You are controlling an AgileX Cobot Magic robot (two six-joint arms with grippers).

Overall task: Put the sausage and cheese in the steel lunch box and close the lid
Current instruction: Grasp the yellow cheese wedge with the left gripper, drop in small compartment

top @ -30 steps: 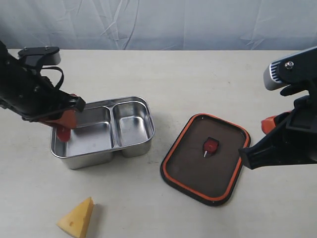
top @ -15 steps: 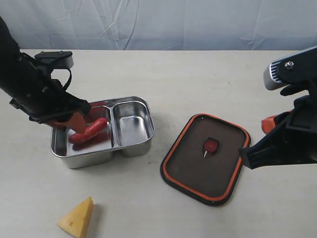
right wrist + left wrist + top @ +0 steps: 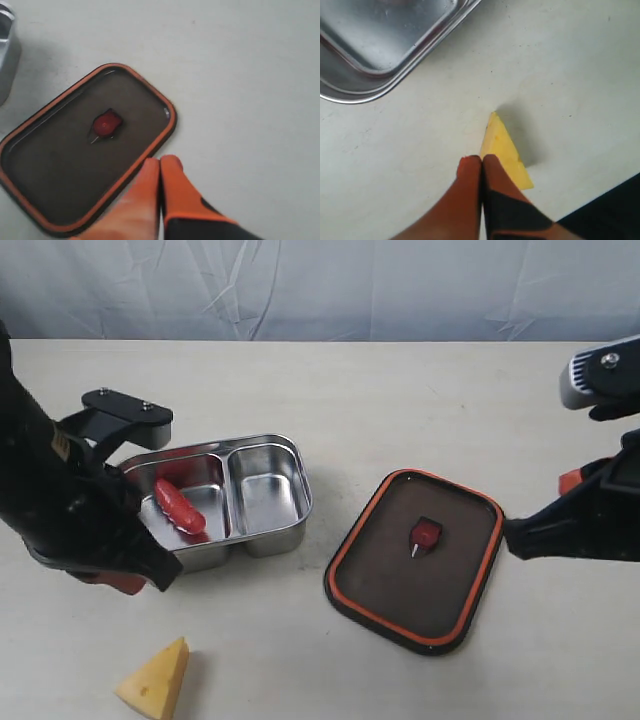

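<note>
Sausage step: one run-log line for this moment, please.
sausage in lunch box | cheese on table | lid off | left gripper shut, empty

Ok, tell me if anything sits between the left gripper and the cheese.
Nothing visible does. The left gripper, fingers together, hangs over bare table right beside the cheese. The steel lunch box lies off to the other side, out of that path.
</note>
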